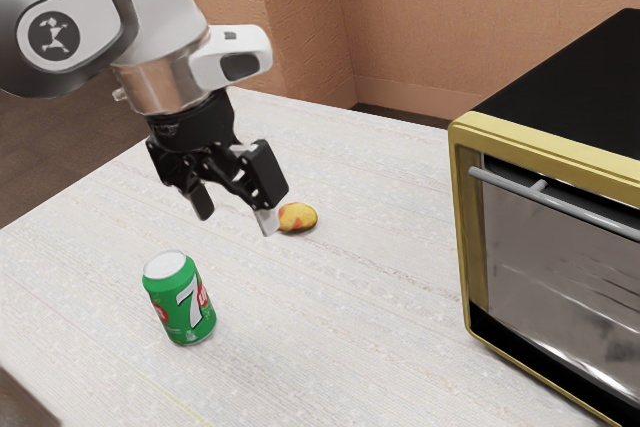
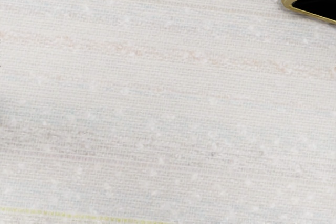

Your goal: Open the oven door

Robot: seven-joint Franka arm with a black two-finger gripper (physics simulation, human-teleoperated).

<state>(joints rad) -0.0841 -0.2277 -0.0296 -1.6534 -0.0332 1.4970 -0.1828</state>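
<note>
The pale, woven-looking worktop carries everything. At the exterior view's right stands the oven, black on top with a yellow frame, its door upright and shut across the front, a grey bar handle along the upper edge. Well apart from it, the hand hangs above the worktop, fingers spread wide and holding nothing. A green 7UP can stands upright; a small yellow-and-red fruit lies farther back.
</note>
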